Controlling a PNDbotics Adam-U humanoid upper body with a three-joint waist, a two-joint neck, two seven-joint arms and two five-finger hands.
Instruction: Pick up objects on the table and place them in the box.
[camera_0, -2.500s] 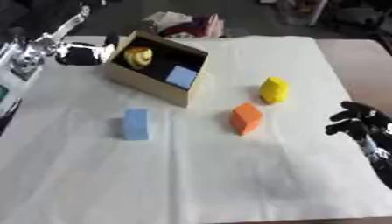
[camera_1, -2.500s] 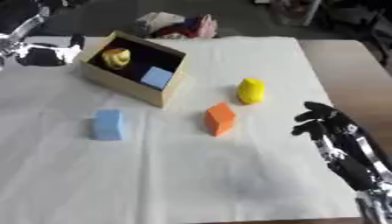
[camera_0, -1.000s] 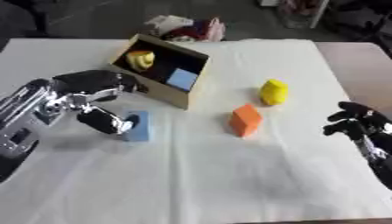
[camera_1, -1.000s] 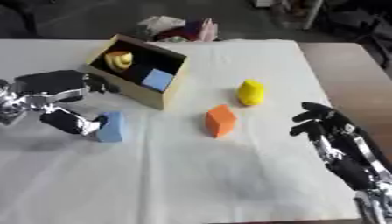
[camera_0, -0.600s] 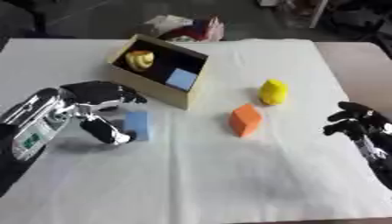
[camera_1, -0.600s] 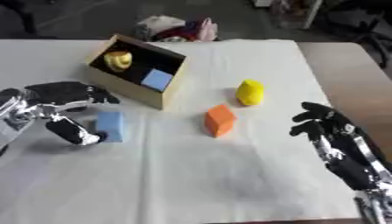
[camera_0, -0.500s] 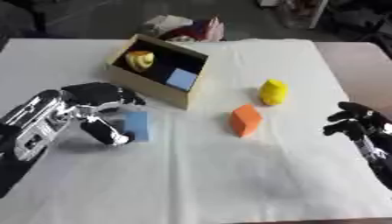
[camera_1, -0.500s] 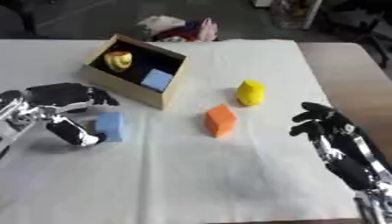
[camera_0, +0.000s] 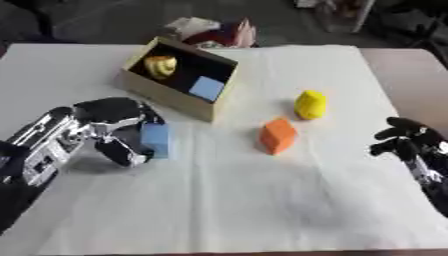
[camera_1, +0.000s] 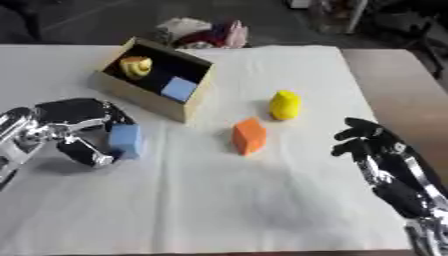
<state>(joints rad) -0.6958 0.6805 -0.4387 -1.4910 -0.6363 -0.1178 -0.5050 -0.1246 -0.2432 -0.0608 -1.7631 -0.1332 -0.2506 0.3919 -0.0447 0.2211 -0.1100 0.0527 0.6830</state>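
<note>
Right now the robot's left hand (camera_0: 115, 126) is low on the left side of the table (camera_0: 262, 200), which has a white cloth over it. Its fingers (camera_0: 122, 151) and thumb are bent around a light blue block (camera_0: 157, 140), one from above and one from below, so the block sits between them. The block is on the cloth just in front of the box (camera_0: 171, 95), close to its near wall but not touching it. The box is tan on the outside and dark inside, and it sits tilted toward the back left of the table. Inside it there is a yellow thing (camera_0: 161, 65) at the far end and a pale blue block (camera_0: 207, 88) near the right wall. An orange block (camera_0: 277, 135) lies on the cloth near the middle of the table, well apart from the left hand. A yellow block (camera_0: 310, 104) sits a little behind it and to the right. The right hand (camera_1: 376, 145) is held still above the table near the right edge with its fingers spread and pointing left, and it holds nothing. Some cloth things in white and red (camera_0: 210, 31) lie past the far edge of the table, behind the box.
</note>
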